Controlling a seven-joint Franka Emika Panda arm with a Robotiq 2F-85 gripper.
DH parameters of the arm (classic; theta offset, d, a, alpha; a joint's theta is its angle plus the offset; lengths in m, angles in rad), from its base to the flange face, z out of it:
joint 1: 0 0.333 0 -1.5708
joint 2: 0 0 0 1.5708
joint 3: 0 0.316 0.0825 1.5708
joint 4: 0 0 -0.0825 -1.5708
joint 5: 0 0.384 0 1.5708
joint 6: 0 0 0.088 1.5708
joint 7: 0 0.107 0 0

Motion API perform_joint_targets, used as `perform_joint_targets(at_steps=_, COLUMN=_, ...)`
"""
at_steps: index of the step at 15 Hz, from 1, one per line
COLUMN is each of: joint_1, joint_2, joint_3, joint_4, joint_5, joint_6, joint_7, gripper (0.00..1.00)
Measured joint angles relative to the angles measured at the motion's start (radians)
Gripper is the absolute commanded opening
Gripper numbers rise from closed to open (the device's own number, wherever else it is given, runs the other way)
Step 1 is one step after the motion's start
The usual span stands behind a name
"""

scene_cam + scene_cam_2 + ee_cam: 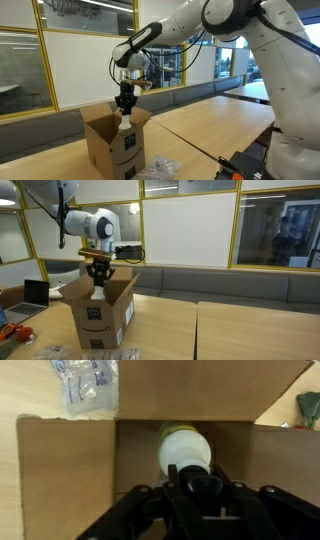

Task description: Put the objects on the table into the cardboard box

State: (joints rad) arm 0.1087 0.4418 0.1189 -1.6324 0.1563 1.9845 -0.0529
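**A:** In an exterior view, what is the gripper [124, 100] doing?

**B:** Its fingers are clamped on the black trigger head of a small white plastic spray bottle [124, 124]. The bottle hangs straight beneath the gripper, over the open top of a brown corrugated cardboard box [112, 148] with a black smile-arrow logo. The shiny clear plastic film bundle [160, 165] lies lower down and off to one side of the gripper. It sits on the long light wood-grain table [215, 120], just beside the box.

**A:** Does the opposite exterior camera agree?

**B:** Yes. The gripper [97, 275] hangs directly above the cardboard box [100, 320], between the raised flaps. The flaps hide most of the spray bottle here. The clear plastic film bundle glints low in front of the box, at the bottom edge of the view.

**A:** And the wrist view?

**B:** The gripper [200, 488] is closed around the black head, and the pale bottle body [185, 448] points down into the box. Cardboard walls [65, 470] surround it. The plastic film bundle [85, 382] lies beyond the far wall, outside the box.

**A:** So how far along is it?

**B:** I'd say the first object is at the drop point but not yet released. The plastic film bundle is untouched, so most of the work remains.
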Motion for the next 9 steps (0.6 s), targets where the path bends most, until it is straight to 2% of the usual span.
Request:
perform_joint_targets(at_steps=6, joint_1=0.000, joint_2=0.061, joint_3=0.046, joint_4=-0.134, joint_5=0.078, joint_6=0.118, joint_7=-0.055, gripper=0.20)
perform_joint_targets(at_steps=7, joint_1=0.000, joint_2=0.071, joint_3=0.051, joint_4=-0.148, joint_5=0.085, joint_6=0.127, joint_7=-0.060, gripper=0.55)
perform_joint_targets(at_steps=9, joint_1=0.000, joint_2=0.087, joint_3=0.056, joint_4=-0.171, joint_5=0.087, joint_6=0.133, joint_7=-0.063, gripper=0.69)
